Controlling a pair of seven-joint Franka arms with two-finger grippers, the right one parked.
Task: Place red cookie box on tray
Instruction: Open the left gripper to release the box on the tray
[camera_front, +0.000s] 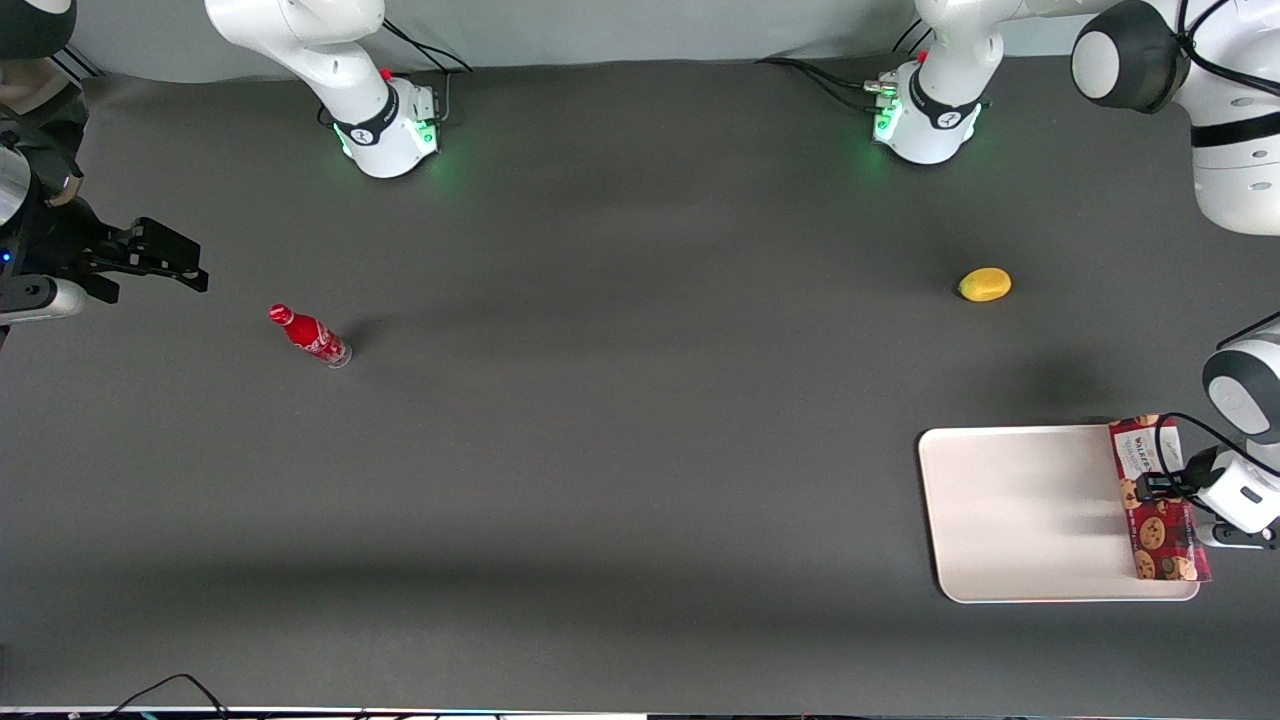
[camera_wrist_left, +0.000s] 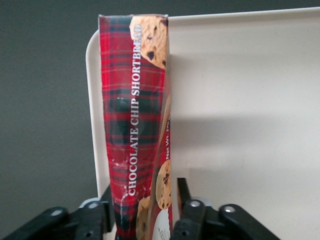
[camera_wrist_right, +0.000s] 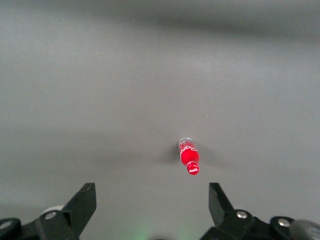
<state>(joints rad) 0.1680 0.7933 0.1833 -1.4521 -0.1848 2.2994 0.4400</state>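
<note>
The red cookie box (camera_front: 1160, 540) (camera_wrist_left: 132, 125), long and dark-red tartan with cookie prints, lies lengthwise over the cream-white tray (camera_front: 1020, 510) (camera_wrist_left: 240, 100), along the tray's edge toward the working arm's end of the table. My gripper (camera_front: 1160, 488) (camera_wrist_left: 144, 200) straddles the box near its white-label end, one finger on each long side, opening. The box looks slightly tilted. I cannot tell whether it rests on the tray or hangs just above it.
A yellow lemon-like object (camera_front: 985, 284) lies on the dark table, farther from the front camera than the tray. A small red soda bottle (camera_front: 310, 336) (camera_wrist_right: 188, 156) stands toward the parked arm's end.
</note>
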